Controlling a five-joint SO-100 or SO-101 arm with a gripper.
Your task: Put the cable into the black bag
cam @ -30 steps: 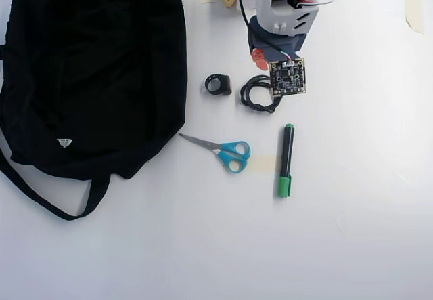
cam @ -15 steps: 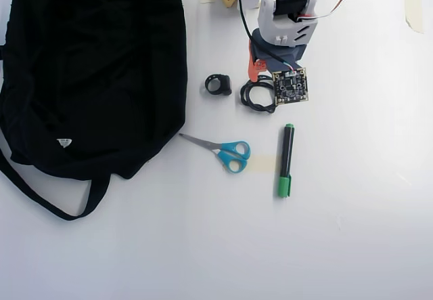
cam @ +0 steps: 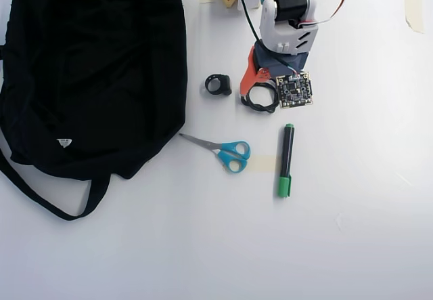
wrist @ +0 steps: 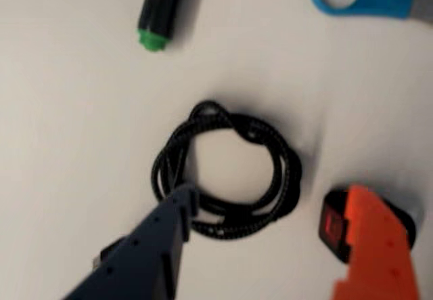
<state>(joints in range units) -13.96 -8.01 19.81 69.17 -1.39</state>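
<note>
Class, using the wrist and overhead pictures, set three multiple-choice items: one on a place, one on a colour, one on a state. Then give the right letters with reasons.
1. In the overhead view, what lies between the black bag and the cable?
A. small black ring
B. marker
C. tape

2. What colour are the scissors' handles?
A. green
B. blue
C. orange

3. How is the gripper?
A. shut on the cable
B. open over the cable
C. inside the bag

Answers: 1 A, the ring sits between them. 2 B, the scissors have blue loops. 3 B, the fingers are spread either side of the coil.
</note>
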